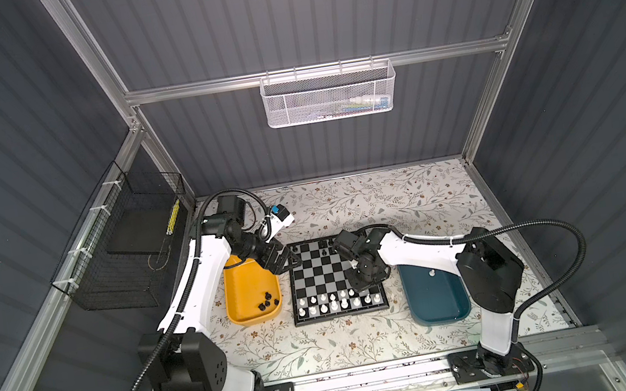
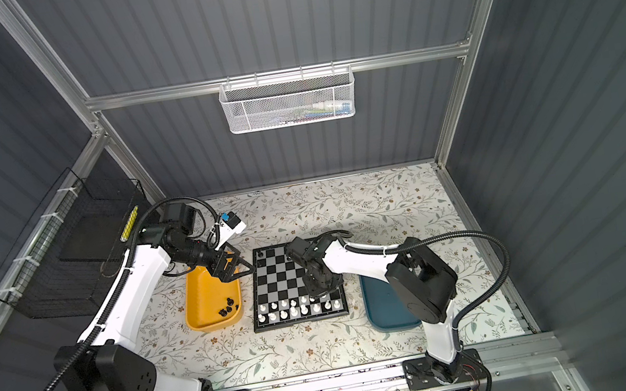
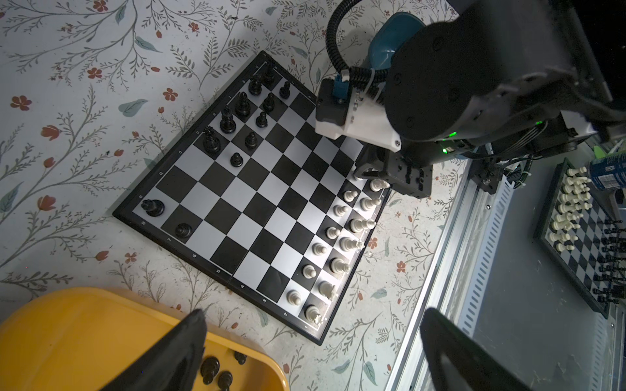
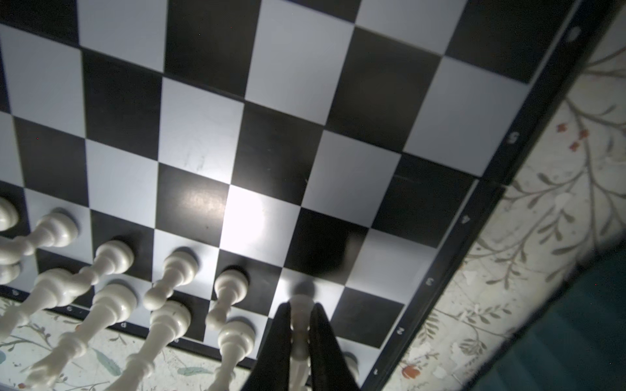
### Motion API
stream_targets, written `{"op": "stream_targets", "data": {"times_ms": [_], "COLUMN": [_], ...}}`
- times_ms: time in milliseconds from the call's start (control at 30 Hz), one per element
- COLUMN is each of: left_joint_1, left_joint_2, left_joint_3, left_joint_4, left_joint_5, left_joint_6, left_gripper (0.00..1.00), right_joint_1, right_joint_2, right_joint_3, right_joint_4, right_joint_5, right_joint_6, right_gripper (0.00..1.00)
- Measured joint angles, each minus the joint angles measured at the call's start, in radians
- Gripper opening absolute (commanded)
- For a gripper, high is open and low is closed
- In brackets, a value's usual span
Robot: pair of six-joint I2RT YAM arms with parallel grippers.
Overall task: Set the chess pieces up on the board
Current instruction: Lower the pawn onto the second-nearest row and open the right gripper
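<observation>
Nearly two near rows of the board (image 1: 317, 276) hold white chess pieces (image 3: 338, 265), the right pincer (image 4: 300, 306) clamping a white pawn (image 4: 299, 333) there, one white waiting in the teal tray (image 1: 439, 306), some black in the yellow tray (image 1: 241, 291), the left pincer (image 1: 290, 266) gaping by black's part-filled far rows.

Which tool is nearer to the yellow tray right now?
Left. The left tool hangs open by the far end of the yellow tray, beside the board; the right tool is across the board, shut on a white piece in its near rows.
</observation>
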Motion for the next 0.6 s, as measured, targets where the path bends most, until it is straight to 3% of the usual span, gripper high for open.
{"op": "stream_targets", "data": {"times_ms": [600], "left_joint_1": [0.000], "left_joint_2": [0.000], "left_joint_3": [-0.005], "left_joint_4": [0.000], "left_joint_5": [0.000], "left_joint_6": [0.000], "left_gripper": [1.00], "right_joint_1": [0.002], "right_joint_2": [0.014], "right_joint_3": [-0.008], "right_joint_4": [0.014], "right_joint_5": [-0.005], "right_joint_6": [0.001], "right_gripper": [0.23]}}
